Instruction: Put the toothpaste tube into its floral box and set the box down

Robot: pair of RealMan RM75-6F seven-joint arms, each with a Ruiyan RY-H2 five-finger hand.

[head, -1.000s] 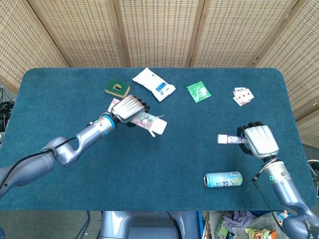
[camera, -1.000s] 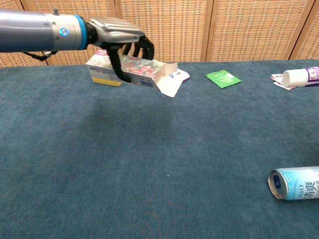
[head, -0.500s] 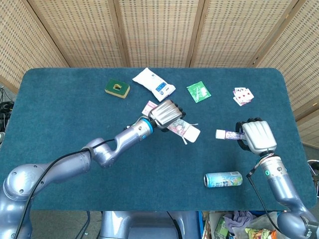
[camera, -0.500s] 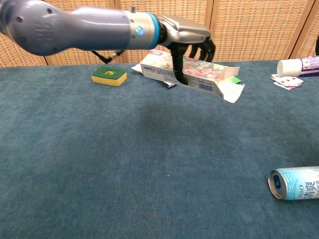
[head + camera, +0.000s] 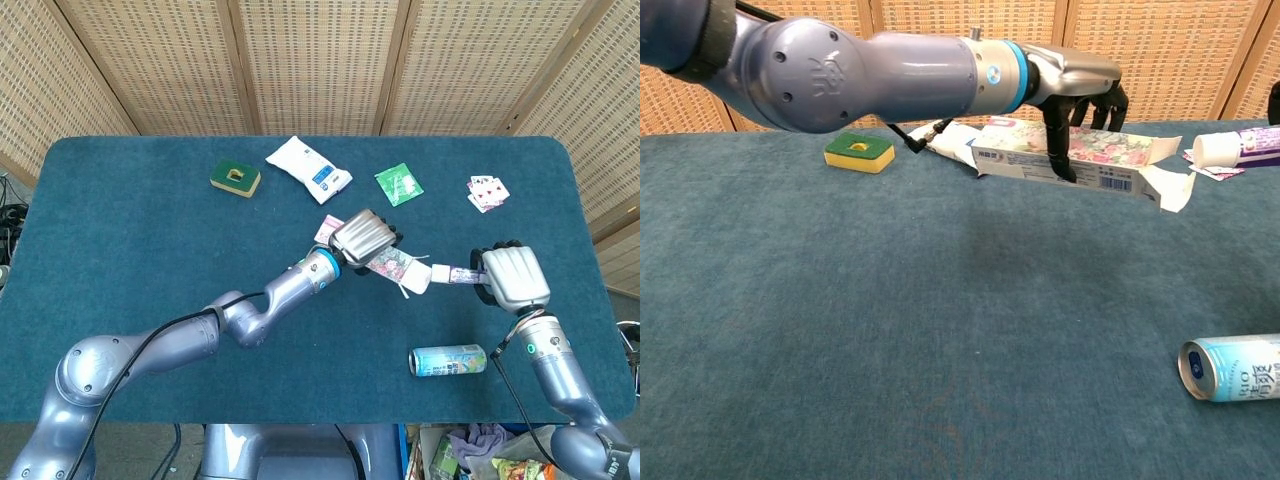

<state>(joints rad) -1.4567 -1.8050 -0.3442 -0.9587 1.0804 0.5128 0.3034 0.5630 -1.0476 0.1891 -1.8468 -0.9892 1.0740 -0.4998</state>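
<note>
- Since the earlier frames the long floral-printed cardboard box point(image 5: 388, 262) point(image 5: 1080, 155) has been carried to the right across the table, from beside the green and yellow sponge point(image 5: 235, 177) point(image 5: 858, 152) to a spot just short of the toothpaste tube.
- The box is held off the table by the left hand point(image 5: 365, 238) point(image 5: 1078, 88), whose fingers are wrapped over its top and clamped around its sides.
- The box is kept roughly level, with its open end and loose white flaps turned towards the right hand.
- The white and purple toothpaste tube point(image 5: 452, 274) point(image 5: 1238, 148) is gripped by the right hand point(image 5: 512, 277), the fingers being closed around the rear of the tube; only the tube and a black fingertip of that hand show in the chest view.
- The white cap of the tube is pointed at the open flaps and lies just beside them; contact cannot be told.
- A pale blue drinks can point(image 5: 448, 360) point(image 5: 1232, 367) is seen lying on its side on the dark teal cloth-covered table point(image 5: 130, 280) point(image 5: 840, 330), below the right hand in the head view.
- Along the far edge a white plastic pouch point(image 5: 308, 168), a small green sachet point(image 5: 399, 184) and a few playing cards point(image 5: 487, 193) are laid out.
</note>
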